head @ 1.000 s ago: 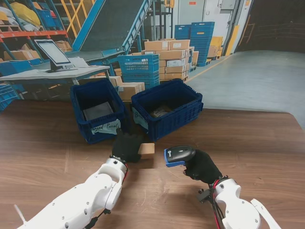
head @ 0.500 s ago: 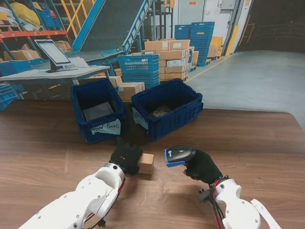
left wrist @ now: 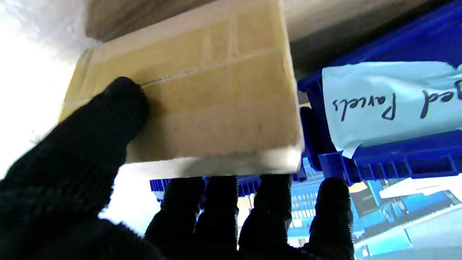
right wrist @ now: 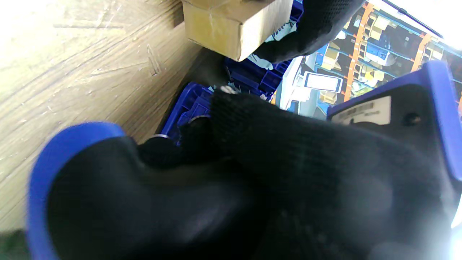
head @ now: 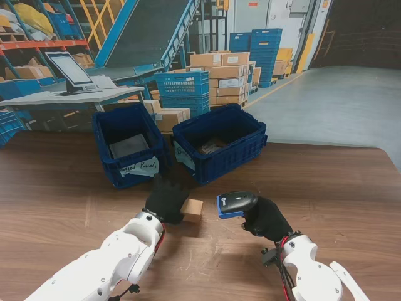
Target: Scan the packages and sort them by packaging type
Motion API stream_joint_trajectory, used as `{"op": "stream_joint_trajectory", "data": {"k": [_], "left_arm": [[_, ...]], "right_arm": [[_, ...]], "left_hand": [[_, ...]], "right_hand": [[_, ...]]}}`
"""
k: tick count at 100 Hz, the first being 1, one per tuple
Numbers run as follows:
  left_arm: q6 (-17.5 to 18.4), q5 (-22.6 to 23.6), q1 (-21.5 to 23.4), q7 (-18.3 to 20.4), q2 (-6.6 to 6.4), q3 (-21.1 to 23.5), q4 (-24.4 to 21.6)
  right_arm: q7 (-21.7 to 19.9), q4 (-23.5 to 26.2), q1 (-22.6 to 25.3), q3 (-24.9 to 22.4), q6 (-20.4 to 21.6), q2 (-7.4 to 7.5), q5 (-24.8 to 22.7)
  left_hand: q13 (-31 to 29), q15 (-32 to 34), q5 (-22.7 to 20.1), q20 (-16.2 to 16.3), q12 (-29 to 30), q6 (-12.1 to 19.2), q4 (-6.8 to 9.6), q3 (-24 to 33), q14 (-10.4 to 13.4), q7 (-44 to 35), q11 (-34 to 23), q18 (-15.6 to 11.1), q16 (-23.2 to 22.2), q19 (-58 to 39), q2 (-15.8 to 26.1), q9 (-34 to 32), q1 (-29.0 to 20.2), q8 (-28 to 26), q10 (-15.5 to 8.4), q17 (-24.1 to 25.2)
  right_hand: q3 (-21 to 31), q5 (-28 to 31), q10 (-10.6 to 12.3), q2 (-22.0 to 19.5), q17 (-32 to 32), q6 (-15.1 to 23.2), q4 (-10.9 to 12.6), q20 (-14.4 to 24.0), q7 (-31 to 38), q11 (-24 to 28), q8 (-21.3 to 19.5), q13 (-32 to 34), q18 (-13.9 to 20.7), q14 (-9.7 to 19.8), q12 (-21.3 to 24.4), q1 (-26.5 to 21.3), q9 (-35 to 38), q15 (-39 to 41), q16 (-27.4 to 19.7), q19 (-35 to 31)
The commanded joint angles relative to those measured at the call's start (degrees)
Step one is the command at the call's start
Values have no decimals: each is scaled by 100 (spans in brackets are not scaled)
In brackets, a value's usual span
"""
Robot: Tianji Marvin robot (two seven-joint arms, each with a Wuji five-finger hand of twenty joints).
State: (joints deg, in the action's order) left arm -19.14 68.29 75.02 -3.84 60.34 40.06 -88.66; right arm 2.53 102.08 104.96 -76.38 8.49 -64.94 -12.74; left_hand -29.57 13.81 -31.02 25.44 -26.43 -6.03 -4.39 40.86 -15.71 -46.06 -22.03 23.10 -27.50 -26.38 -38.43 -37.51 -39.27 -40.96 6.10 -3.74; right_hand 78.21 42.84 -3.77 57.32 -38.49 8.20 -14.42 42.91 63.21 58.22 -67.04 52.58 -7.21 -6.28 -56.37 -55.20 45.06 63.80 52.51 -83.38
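Cardboard box (head: 193, 209) sits in the left robot hand (head: 166, 200), thumb on one face and fingers under the far edge, just above the desk (head: 326, 182). That shallow grip could let it slip. The right robot hand (head: 266, 217) clasps the scanner (head: 234, 204) just right of it.

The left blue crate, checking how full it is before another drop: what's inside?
Inside the left blue crate lies one flat grey parcel on the floor. The near wall, carrying a handwritten label, hides the floor closest to me.
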Motion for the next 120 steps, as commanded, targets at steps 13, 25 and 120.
{"op": "stream_joint_trajectory", "data": {"k": [13, 25, 120], "left_arm": [[-320, -172, -361, -129, 187, -272, 336], [-626, -369, -629, -613, 323, -537, 748], [-513, -325, -1040, 126, 184, -1463, 1044]], "right_arm": [[-82, 18, 16, 8, 27, -36, 7], [-105, -2, 13, 7, 33, -33, 26], [-137, -1, 47, -42, 20, -31, 80]], "left_hand": [[-346, 201, -569, 10, -181, 833, 110, 675, 42, -1441, -306, 238, -168, -121, 153, -304, -670, -401, -120, -68], [-408, 256, -570, 20, -232, 740, 80, 753, 11, -1500, -390, 245, -218, -192, 117, -359, -709, -419, -89, -105], [305, -158, -119, -259, 99, -201, 296, 494, -145, 1894, 227, 275, 39, 96, 558, 563, 784, 1614, 71, 296]], "right_hand": [[816, 339, -78, -292, -24, 188, 62, 209, 293, -63, -225, 146, 166, -202, -14, -493, 83, 94, 63, -304], [814, 339, -73, -296, -27, 188, 62, 209, 292, -62, -224, 151, 169, -199, -16, -493, 84, 95, 63, -304], [818, 337, -80, -289, -27, 186, 60, 211, 287, -58, -221, 146, 165, -201, -18, -496, 86, 100, 66, -302]]}}
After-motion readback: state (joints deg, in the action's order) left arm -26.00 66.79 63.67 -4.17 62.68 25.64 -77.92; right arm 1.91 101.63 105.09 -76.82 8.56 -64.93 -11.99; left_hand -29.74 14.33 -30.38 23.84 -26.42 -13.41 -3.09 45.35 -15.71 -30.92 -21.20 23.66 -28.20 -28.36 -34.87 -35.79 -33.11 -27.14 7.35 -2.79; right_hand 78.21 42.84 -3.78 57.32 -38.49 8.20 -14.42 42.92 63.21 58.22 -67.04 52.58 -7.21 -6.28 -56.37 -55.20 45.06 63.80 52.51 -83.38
